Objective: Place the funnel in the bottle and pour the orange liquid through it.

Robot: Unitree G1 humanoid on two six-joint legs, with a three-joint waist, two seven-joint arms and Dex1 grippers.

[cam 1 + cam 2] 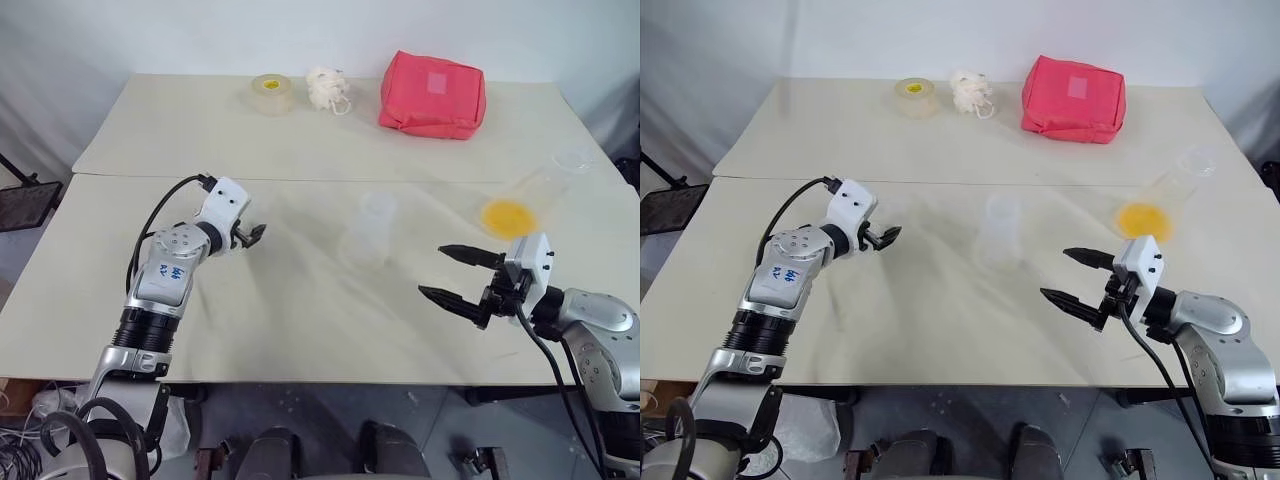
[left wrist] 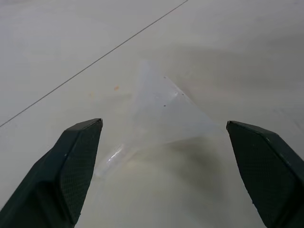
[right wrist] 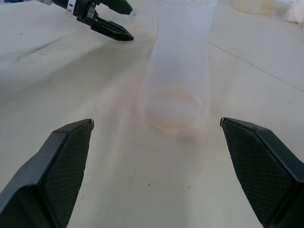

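Note:
The funnel lies on its side on the table, just ahead of my left gripper and apart from its open fingers. From the head views, that left gripper hovers low over the table's left half. The frosted bottle stands upright mid-table. My right gripper is open and points at the bottle from the right without touching it. The orange liquid sits in a clear vessel at the right, behind my right gripper.
A tape roll, a white fluffy ball and a red pouch stand along the far table. A seam runs between the two tabletops. My left gripper is in the right wrist view beyond the bottle.

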